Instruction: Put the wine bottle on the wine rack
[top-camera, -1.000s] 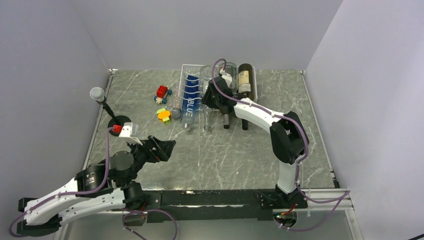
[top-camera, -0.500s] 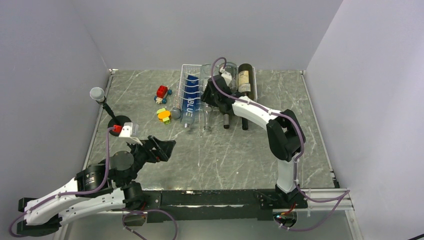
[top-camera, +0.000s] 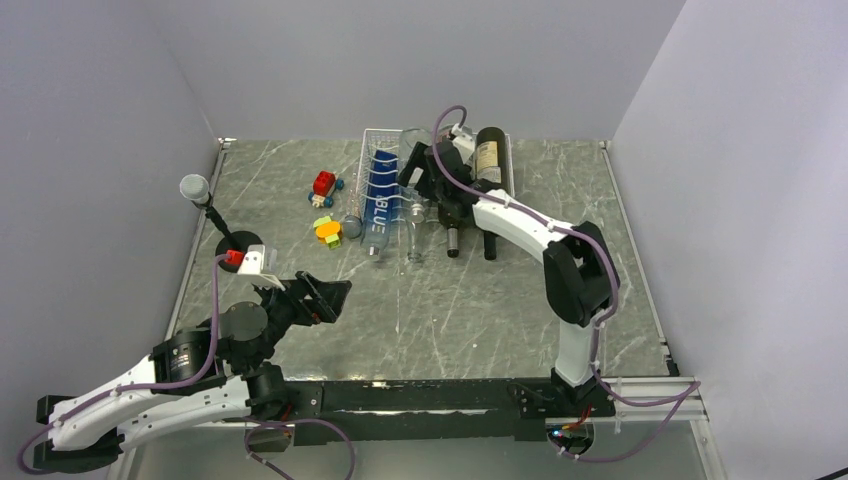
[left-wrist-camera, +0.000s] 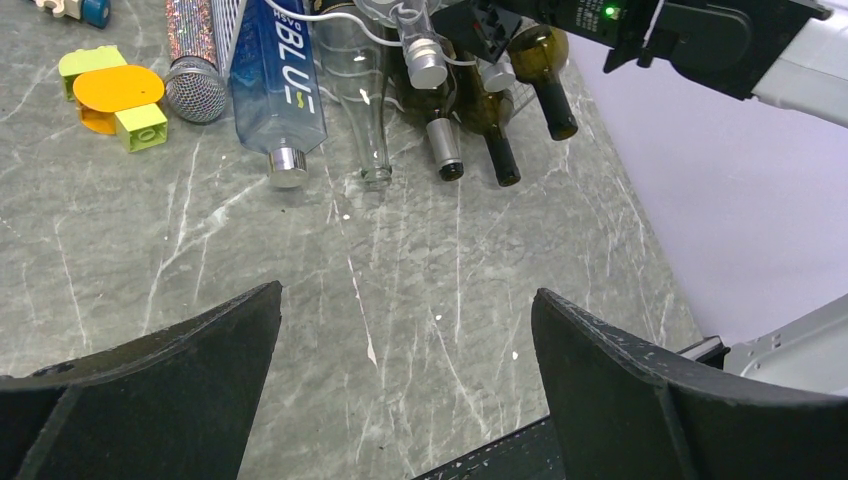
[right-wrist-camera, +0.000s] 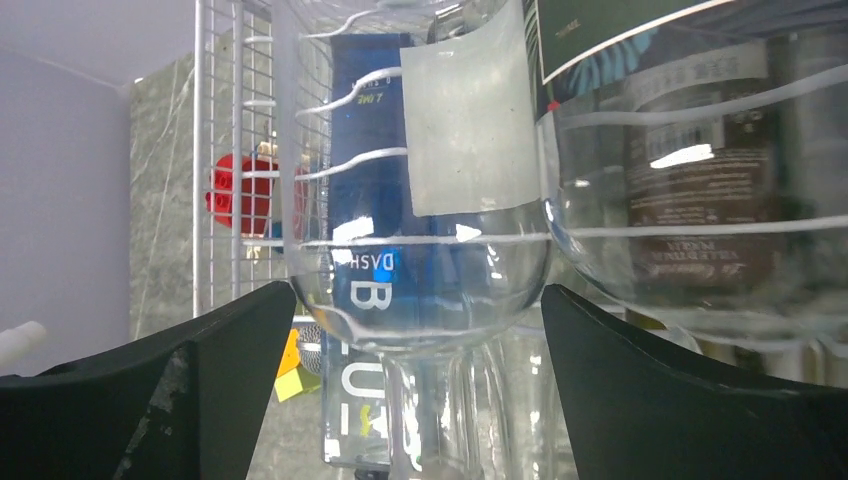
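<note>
The wine rack (top-camera: 371, 141) stands at the far middle of the desk (top-camera: 450, 310), close to the back wall, and is packed. On it lie a blue DASH bottle (top-camera: 381, 195), a clear glass bottle (top-camera: 412, 228) and several dark bottles. Among these is a tan-labelled wine bottle (top-camera: 489, 165) in the rightmost groove. Their necks overhang the near edge towards the arms.

The right end effector (top-camera: 412, 183) hovers over the rack's middle with its fingers apart. In its wrist view the clear bottle's rounded end (right-wrist-camera: 420, 230) fills the gap between them, and I cannot tell whether they touch it.

Just left of the rack lie a sparkly microphone (top-camera: 351, 226), a block toy (top-camera: 327, 231) and a red toy car (top-camera: 323, 185). A microphone on a stand (top-camera: 194, 187) stands near the left wall. The middle and right of the desk lie open.

The left end effector (top-camera: 335, 290) is raised at the near left, spread wide and holding nothing.

The right arm covers parts of the middle bottles, so their exact grooves cannot be told.
</note>
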